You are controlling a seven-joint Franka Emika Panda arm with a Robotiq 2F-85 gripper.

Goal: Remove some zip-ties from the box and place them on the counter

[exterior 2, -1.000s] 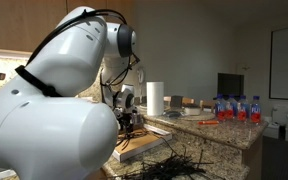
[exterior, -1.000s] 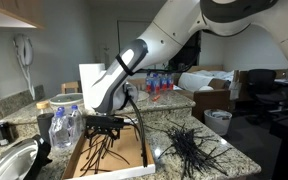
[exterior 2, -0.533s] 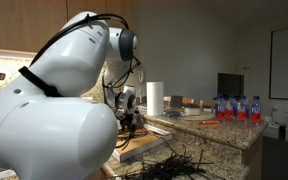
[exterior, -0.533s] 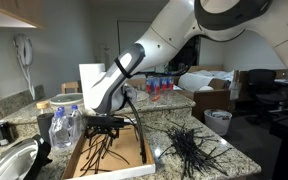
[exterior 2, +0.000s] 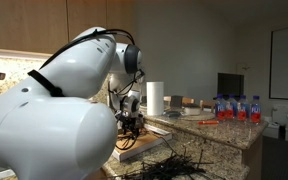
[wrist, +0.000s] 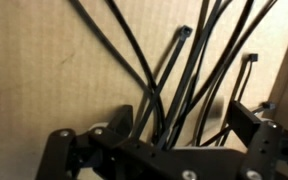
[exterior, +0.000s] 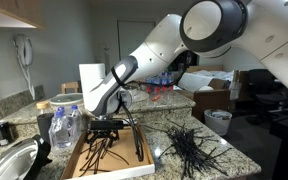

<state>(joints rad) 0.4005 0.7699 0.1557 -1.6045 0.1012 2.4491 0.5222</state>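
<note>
The zip-ties (wrist: 170, 65) are straddled by the gripper (wrist: 184, 125), its jaws spread wide, low inside the box (exterior: 112, 172). The jaws should be closed only once a bundle is well between them, then the bundle lifted clear toward the counter (exterior: 239, 158). Against a second earlier, the upper arm is swung over, while the gripper is hardly moved.

Kitchen-office room, dim even light. In an exterior view, wood cabinet (exterior: 6, 10) at 11 o'clock and white wall phone (exterior: 22, 50) at 9 on grey wall (exterior: 74, 35). Raised granite ledge (exterior: 174, 97) is mid-frame with water bottles (exterior: 160, 84) on it. Cardboard cartons (exterior: 212, 88) at 3, dark office chair (exterior: 267, 95) beyond. Bin (exterior: 219, 121) at 4 on dark floor (exterior: 259, 150). Metal cookware (exterior: 9, 160) at 8. In an exterior view, upper cupboards (exterior 2: 44, 20) at 11, paper towel roll (exterior 2: 155, 98) at centre, pale framed panel (exterior 2: 287, 62) at 3.
</note>
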